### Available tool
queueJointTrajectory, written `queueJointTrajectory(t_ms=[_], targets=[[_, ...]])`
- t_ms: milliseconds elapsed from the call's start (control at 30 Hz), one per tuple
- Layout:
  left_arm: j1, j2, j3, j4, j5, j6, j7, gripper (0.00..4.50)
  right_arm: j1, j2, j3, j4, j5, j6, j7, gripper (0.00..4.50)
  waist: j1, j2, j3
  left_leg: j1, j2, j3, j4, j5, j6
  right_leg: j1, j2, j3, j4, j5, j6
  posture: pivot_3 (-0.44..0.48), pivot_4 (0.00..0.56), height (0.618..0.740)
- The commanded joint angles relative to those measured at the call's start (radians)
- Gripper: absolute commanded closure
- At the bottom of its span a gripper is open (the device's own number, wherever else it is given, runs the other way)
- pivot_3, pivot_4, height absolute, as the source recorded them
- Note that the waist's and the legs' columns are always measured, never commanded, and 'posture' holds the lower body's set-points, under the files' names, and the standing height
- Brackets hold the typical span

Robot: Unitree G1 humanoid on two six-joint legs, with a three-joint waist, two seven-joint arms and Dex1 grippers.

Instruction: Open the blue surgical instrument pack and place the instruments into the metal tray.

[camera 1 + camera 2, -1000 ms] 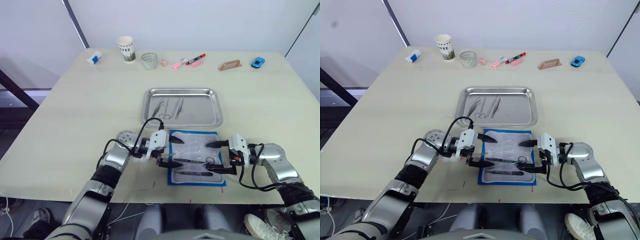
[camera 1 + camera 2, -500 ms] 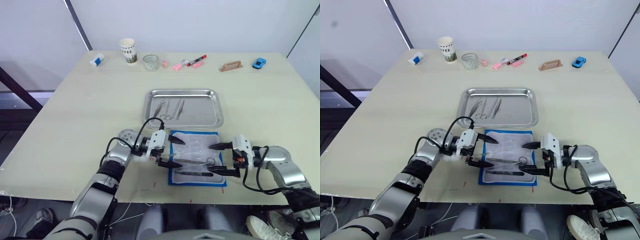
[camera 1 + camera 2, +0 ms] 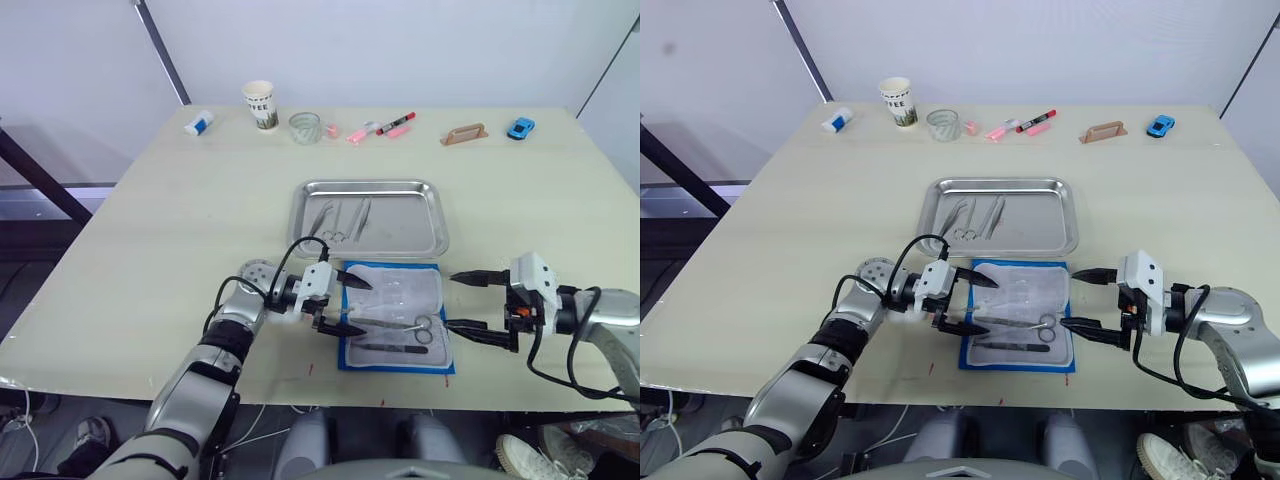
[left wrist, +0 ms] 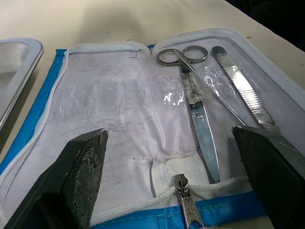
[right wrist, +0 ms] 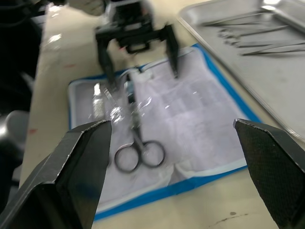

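Instruments are split between two places, which shows how far the job has got. The metal tray (image 3: 438,215) holds several slim tools (image 3: 338,216) at its left end, laid crosswise, presumably because the near-left corner is the shortest carry from the pack. Just on the near side of that tray, almost touching its rim, the blue surgical instrument pack (image 3: 392,362) lies unzipped and spread flat, pale lining up, so what is left in it sits exposed. On the half of the pack farther from the tray are ring-handled scissors (image 4: 193,98), partly under a clear retaining strip, and flat tweezers (image 4: 240,90) next to them on the side away from the tray.

At the pack's left edge the left gripper (image 3: 346,302) stands low with its jaws spread wide, one finger toward the tray and one beside the scissor blades; that spread looks like readiness to close on the scissors. The right gripper (image 3: 478,303) hangs just off the pack's right edge, also wide open and empty, probably kept clear to give the left arm room. The clear strip may snag the scissors as they are drawn out.
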Motion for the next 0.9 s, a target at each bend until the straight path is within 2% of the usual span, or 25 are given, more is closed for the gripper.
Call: queueJointTrajectory(t_ms=[33,133,233,367,900], targets=[[0.05,0.011,-0.036,0.081,0.067,0.014,-0.001,0.07,-0.034,-0.014,0.028,-0.076,-0.073,0.04,-0.104,0.0,0.0,0.0,0.0,0.0,0.0,0.0,0.0,0.0,0.0,0.0,0.0,0.0,0.0,0.0,0.0,0.0,0.15,0.74],[0.05,0.014,-0.036,0.078,0.067,0.014,-0.004,0.07,-0.093,0.02,0.1,-0.07,-0.128,0.122,-0.201,0.0,-0.001,0.0,0.0,0.0,0.0,0.0,0.0,0.0,0.0,0.0,0.0,0.0,-0.001,0.0,0.0,0.0,0.15,0.74],[0.049,0.014,-0.035,0.069,0.064,0.023,-0.005,0.07,-0.125,0.044,0.173,-0.03,-0.215,0.09,-0.243,0.0,0.0,0.0,0.0,0.0,0.0,0.0,0.0,0.0,0.0,0.0,0.0,0.0,-0.001,0.0,0.0,0.0,0.15,0.74],[0.059,0.017,-0.036,0.035,0.057,0.039,-0.009,0.07,-0.151,0.026,0.243,0.04,-0.286,0.02,-0.203,0.0,-0.001,0.0,0.001,-0.001,0.0,0.0,0.0,0.0,0.001,0.0,0.0,0.0,-0.002,0.0,0.0,0.0,0.15,0.74],[0.088,0.034,-0.039,-0.047,0.053,0.089,0.0,0.07,-0.199,0.058,0.3,0.109,-0.328,-0.06,-0.12,0.0,-0.004,-0.003,0.004,-0.001,0.001,0.001,0.0,-0.001,0.002,-0.001,0.001,0.001,-0.003,0.0,0.0,0.0,0.15,0.74]])
